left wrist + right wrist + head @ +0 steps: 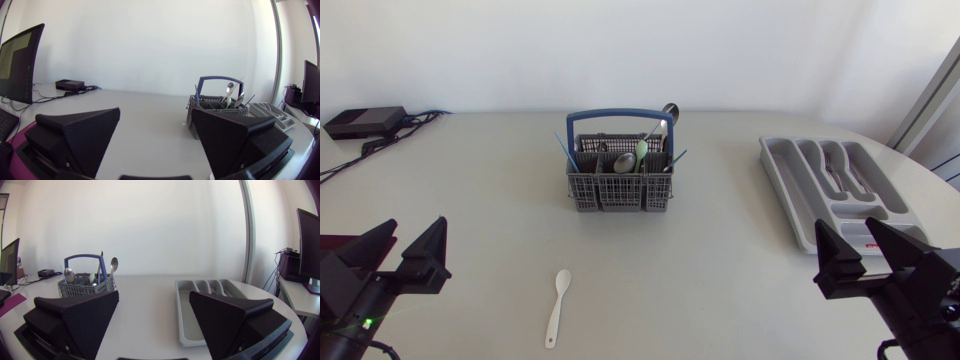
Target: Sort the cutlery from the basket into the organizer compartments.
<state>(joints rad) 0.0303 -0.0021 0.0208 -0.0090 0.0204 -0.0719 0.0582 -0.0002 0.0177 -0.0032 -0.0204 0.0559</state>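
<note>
Standing released and empty at the near corners, the left pincer (412, 240) and right pincer (850, 240) could snag the blue handle (620, 115) of the cutlery basket (620, 190) at the bench's (720, 290) far middle, tipping its upright cutlery (623, 160), or skid the flat white spoon (558, 305) away from the organizer (788, 195).

Left arm (342, 300) and right arm (923, 300) low at opposite sides, jaws wide apart.

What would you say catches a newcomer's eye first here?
The grey cutlery basket with its blue handle stands mid-table, spoons sticking up from it. A lone white spoon lies on the table in front of it, and the grey organizer sits at the right, some cutlery already inside.
</note>
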